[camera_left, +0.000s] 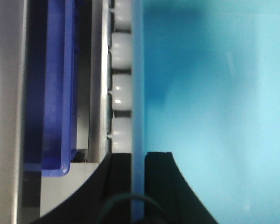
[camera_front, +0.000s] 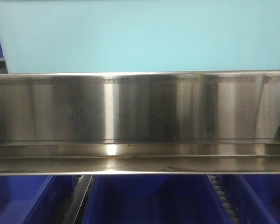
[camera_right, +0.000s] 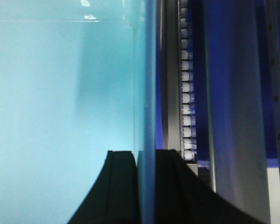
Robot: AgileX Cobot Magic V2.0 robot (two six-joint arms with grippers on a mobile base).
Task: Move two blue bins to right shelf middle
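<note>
Front view: light-blue bin [camera_front: 140, 35] shows above steel shelf rail [camera_front: 140, 121], dark-blue bins [camera_front: 149, 200] below.
Left wrist: left pincer [camera_left: 137, 161] clenched astride bin wall, beside rollers [camera_left: 121, 91].
Right wrist: right pincer [camera_right: 145, 156] clenched on opp. wall.
Risk: if arms move unevenly, bin tilts and the thin wall slips out.

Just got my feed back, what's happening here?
Both arms hold the light-blue bin: the left gripper and right gripper are each shut on one of its walls. From the front it shows above the steel rail, with dark blue bins below. Rollers run beside it; whether it rests on them is unclear.
</note>
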